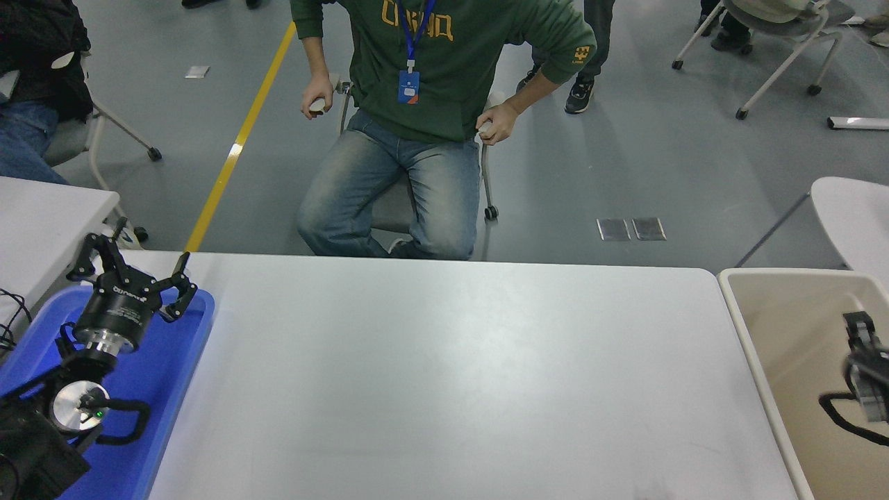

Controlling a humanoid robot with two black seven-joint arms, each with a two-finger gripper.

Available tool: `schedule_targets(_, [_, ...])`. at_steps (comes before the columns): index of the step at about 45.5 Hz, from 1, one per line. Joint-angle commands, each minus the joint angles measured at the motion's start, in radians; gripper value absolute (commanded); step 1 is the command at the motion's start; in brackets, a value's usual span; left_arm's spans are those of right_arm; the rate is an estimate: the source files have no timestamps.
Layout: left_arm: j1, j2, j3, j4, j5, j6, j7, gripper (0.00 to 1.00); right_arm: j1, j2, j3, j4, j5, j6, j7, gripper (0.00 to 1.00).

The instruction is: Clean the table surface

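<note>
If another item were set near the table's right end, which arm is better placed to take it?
Probably the right. The right gripper hangs over the beige bin beside the table surface. The left gripper, fingers spread, is parked over the blue tray at the far left.

Black left arm with silver rings, looped black cable, white lettering on its gripper; right arm black at 3 o'clock.
</note>
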Motion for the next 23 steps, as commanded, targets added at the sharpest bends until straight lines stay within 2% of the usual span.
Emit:
schedule_targets(1, [0.0,0.0,0.0,0.0,0.0,0.0,0.0,1.0,0.018,-0.105,0.154,0.257,-0.006,0.021,0.001,1.0])
schedule_targets(9, [0.0,0.0,0.0,0.0,0.0,0.0,0.0,1.0,0.015,-0.038,0.212,0.389,-0.006,0.016,0.003,1.0])
schedule_targets(23, [0.0,0.0,0.0,0.0,0.0,0.0,0.0,1.0,-0.045,0.245,0.405,0.391,-0.003,-0.001,0.05,1.0])
